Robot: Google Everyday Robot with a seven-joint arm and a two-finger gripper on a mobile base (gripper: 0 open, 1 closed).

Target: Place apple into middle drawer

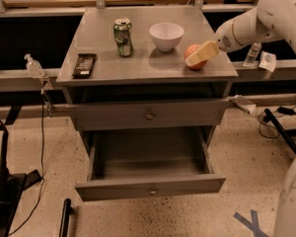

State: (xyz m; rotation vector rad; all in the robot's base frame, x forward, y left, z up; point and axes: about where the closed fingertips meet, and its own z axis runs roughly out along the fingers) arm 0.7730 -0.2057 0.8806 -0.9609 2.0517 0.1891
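The red-orange apple (192, 52) sits on the grey cabinet top (138, 63), to the right of the white bowl (166, 35). My gripper (195, 59), with cream-coloured fingers, reaches in from the right and lies across the apple's front right side, partly covering it. The white arm (266, 14) comes from the upper right. The middle drawer (150, 184) is pulled out wide, and its grey inside holds nothing. The like knobbed drawer front (149, 114) above it is shut.
A green drink can (123, 36) stands left of the bowl. A black remote-like object (84, 64) lies at the top's left edge. A clear pump bottle (33, 66) sits on the left ledge. Cables and a black stand lie on the floor at left and right.
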